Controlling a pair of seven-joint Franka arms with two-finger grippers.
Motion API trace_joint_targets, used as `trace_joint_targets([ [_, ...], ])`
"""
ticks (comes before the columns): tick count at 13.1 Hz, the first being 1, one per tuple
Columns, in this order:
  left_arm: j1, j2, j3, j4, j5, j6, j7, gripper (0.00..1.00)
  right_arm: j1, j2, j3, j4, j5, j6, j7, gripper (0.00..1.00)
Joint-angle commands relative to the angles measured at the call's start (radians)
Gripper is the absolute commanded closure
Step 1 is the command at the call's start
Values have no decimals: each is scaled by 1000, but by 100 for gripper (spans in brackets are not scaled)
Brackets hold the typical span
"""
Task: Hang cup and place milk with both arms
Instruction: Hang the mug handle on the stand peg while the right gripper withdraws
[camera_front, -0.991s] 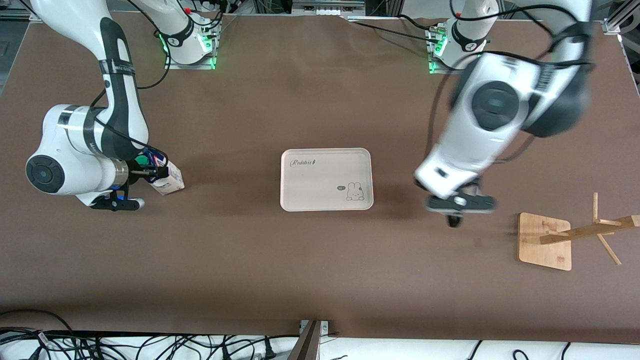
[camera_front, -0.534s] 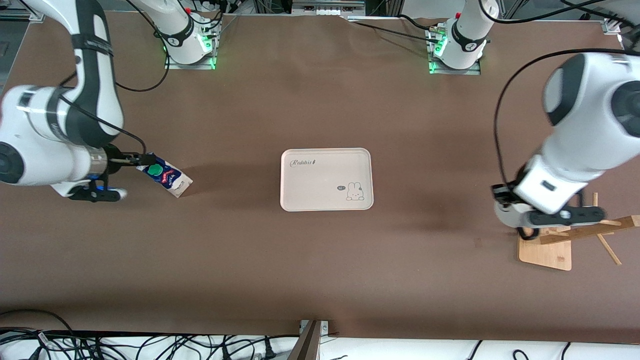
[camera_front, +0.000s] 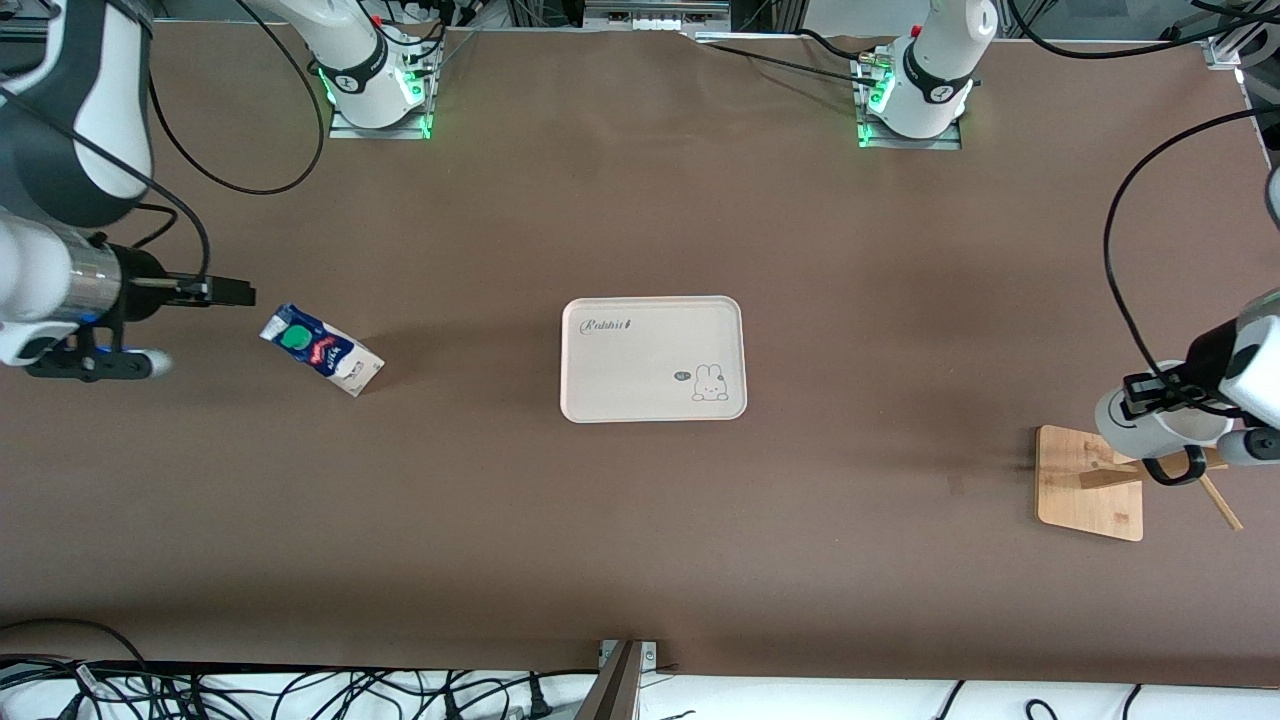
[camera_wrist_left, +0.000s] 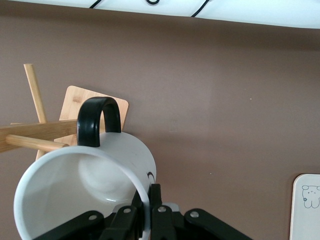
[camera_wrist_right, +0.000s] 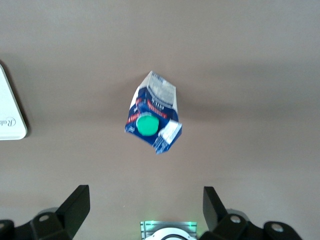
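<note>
Cup (camera_front: 1150, 432) pinched by its rim in my left gripper (camera_wrist_left: 146, 216) over the wooden rack (camera_front: 1090, 483); my right gripper (camera_wrist_right: 145, 205) spread wide near the milk (camera_front: 322, 349).

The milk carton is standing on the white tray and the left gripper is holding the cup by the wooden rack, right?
Not quite. The front view shows the milk carton on the bare table, apart from the white tray. The left gripper does hold the cup by the wooden rack.

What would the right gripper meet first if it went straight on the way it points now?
Most likely the milk carton: it stands centred ahead of the open right gripper in the right wrist view, upright on the table. Depth is unclear, so height could differ.
</note>
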Motion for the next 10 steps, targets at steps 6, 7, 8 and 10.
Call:
trace_joint_targets([
  [6,72,-4,-13,-9,-14,-62,33,100,-62,-3,0,106,-86,17,-112,0],
  [7,83,-2,-15,-10,-14,-68,33,100,-124,-28,75,100,-122,30,-114,0],
  [8,89,-2,-13,-10,-14,-70,33,100,-245,-60,209,92,-153,58,-115,0],
  [10,91,1,-12,-14,-14,-78,33,100,-445,-81,440,74,-285,82,-118,0],
])
